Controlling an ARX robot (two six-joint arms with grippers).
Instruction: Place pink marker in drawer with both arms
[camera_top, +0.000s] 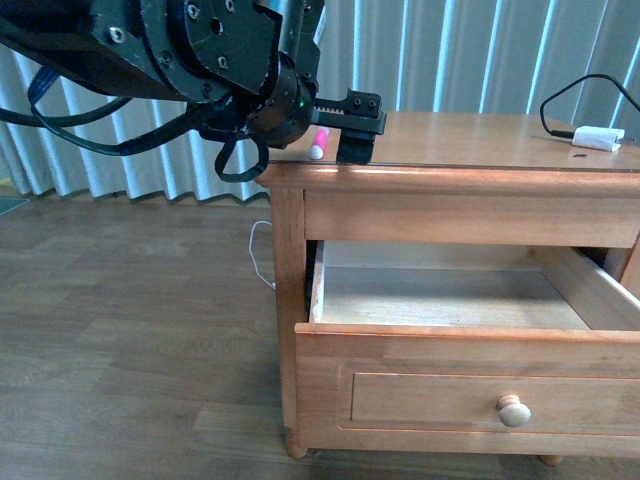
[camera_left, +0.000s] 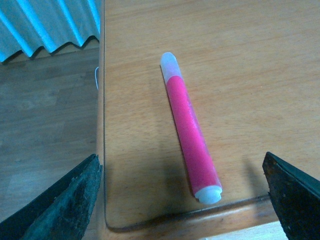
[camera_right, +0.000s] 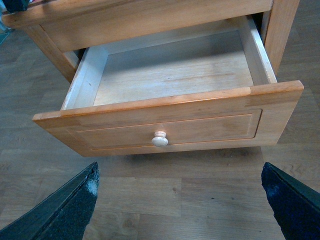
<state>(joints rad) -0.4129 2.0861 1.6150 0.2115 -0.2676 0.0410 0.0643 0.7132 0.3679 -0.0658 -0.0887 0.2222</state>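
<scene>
Spread wide, the left claw (camera_left: 181, 202) hangs over the worktop (camera_left: 250, 75) gripping nothing, one dark finger (camera_left: 65, 205) to each side of the pink marker (camera_left: 190, 130). Neither finger touches the marker; whether the tips rest on the wood is hard to say, since the wrist view cuts them off. The marker lies flat near the front left corner of the worktop, its white end towards the front edge and just short of it, its body angled slightly away from the left edge. Towards the right end lies a white plug (camera_top: 598, 138) on a black cable (camera_top: 543, 108), well apart from the marker.

Below the worktop the drawer (camera_right: 200, 127) stands pulled out, its pale wooden inside showing and its round knob (camera_right: 160, 139) in the middle of the front panel. The right claw (camera_right: 177, 207) is released too, hovering above the floor (camera_right: 165, 190) in front of the drawer, apart from the knob.
</scene>
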